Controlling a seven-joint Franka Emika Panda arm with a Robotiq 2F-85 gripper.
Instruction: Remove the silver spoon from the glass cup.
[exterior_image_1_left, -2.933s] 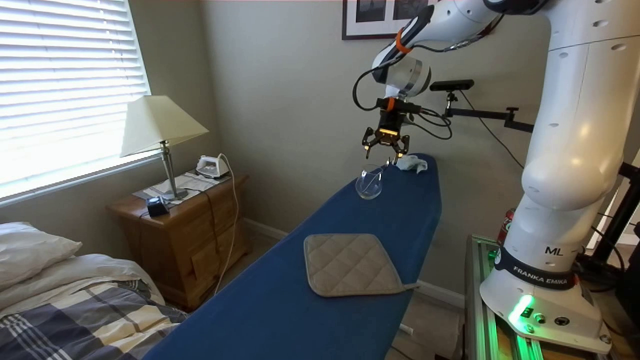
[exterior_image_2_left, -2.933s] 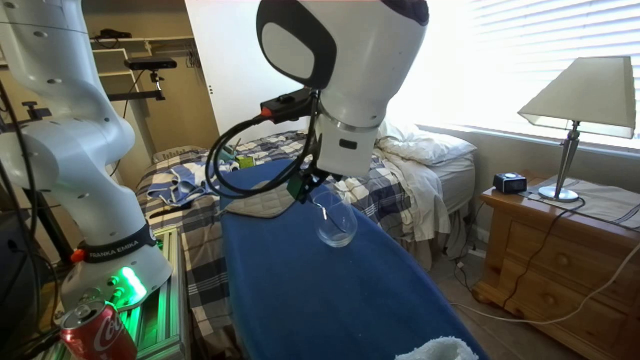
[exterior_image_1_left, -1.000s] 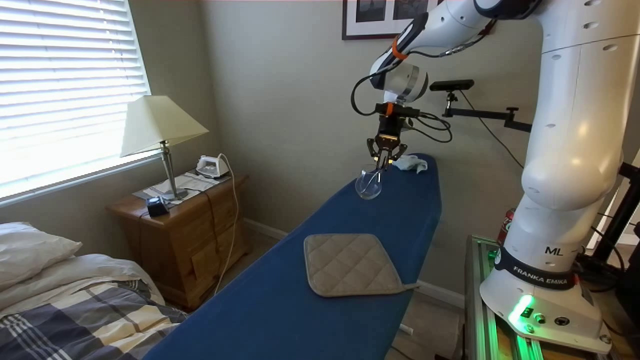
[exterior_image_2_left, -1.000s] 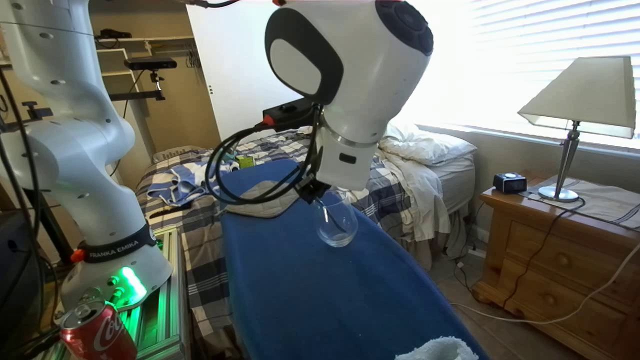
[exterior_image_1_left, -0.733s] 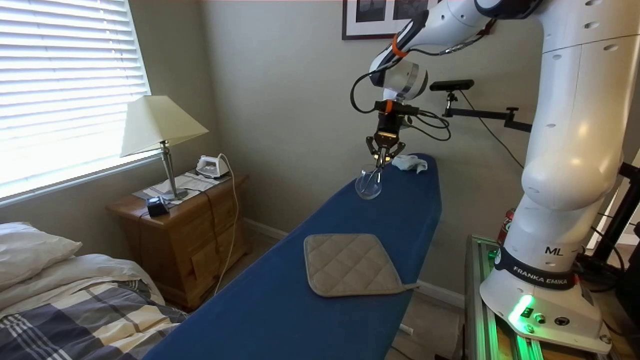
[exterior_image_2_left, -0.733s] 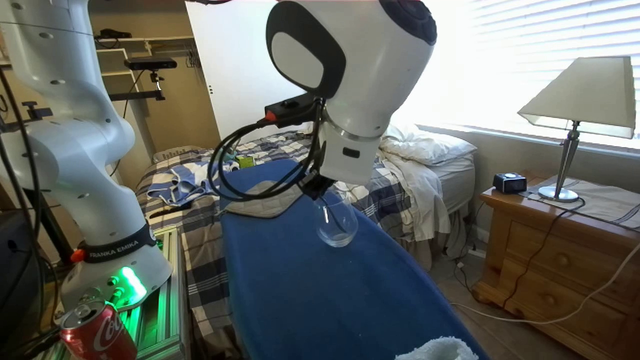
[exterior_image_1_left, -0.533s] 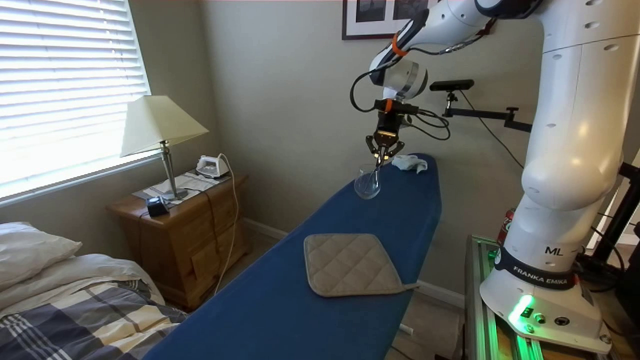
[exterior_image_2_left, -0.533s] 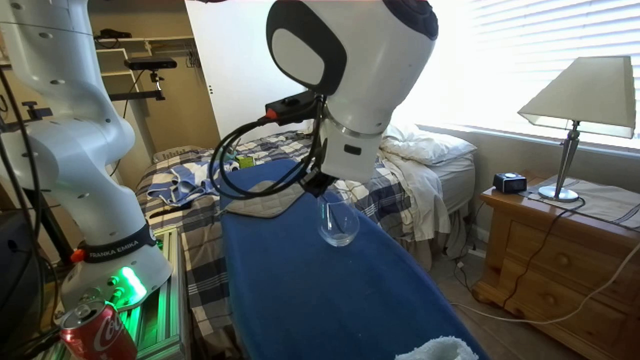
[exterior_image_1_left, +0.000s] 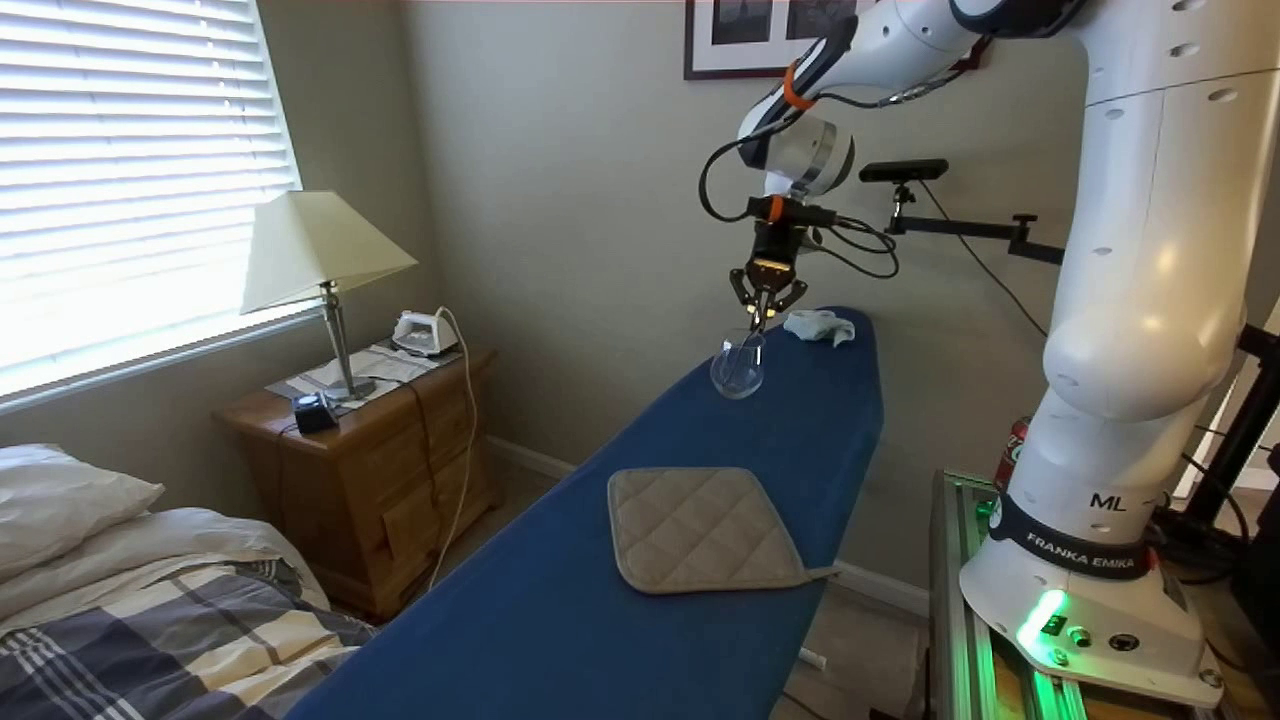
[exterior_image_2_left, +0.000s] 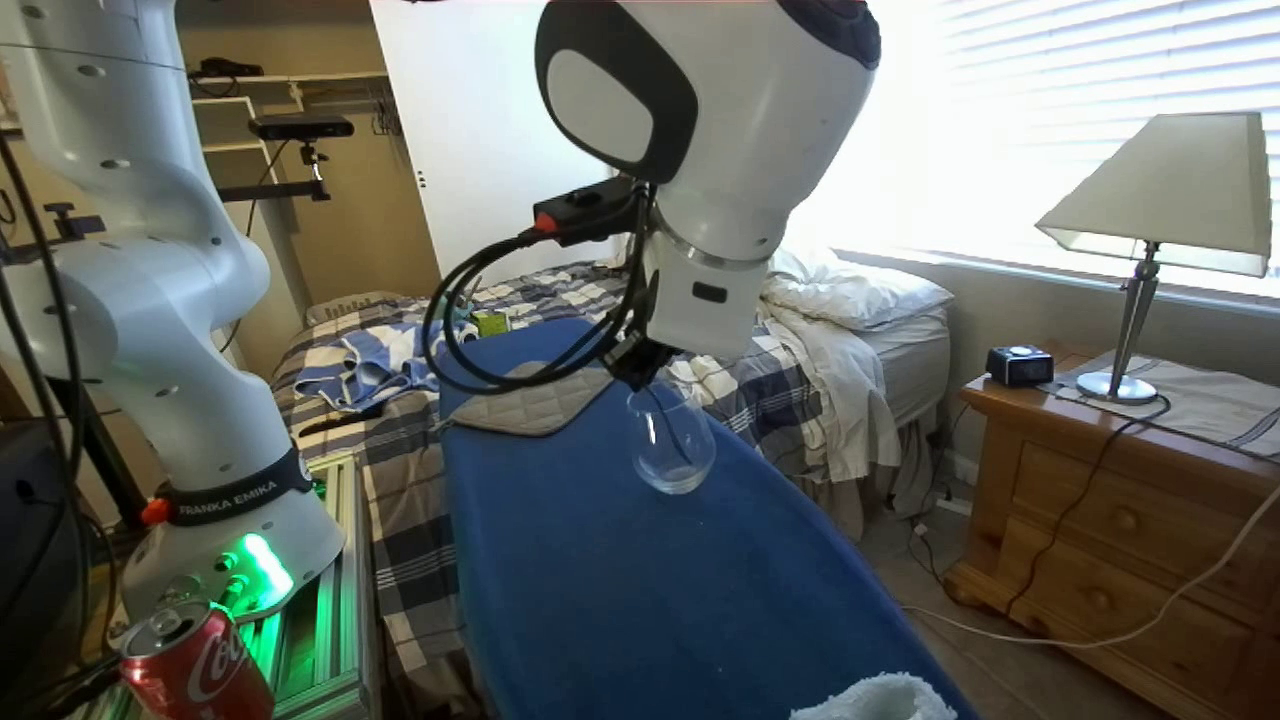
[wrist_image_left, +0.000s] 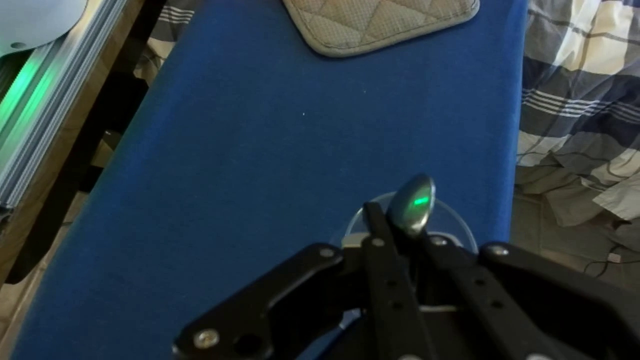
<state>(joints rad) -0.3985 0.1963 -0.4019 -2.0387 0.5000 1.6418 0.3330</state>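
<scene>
Above the glass cup (exterior_image_1_left: 737, 370), our end effector (wrist_image_left: 404, 227) has just closed on the silver spoon (wrist_image_left: 412, 202) and risen slightly; the spoon's lower end is still inside the cup, so we judge the grasp made and the removal only begun.

The shiny silver spoon (wrist_image_left: 412, 204) slants bowl-up, its lower end inside the clear, rounded, upright glass cup (exterior_image_1_left: 737, 370).
</scene>
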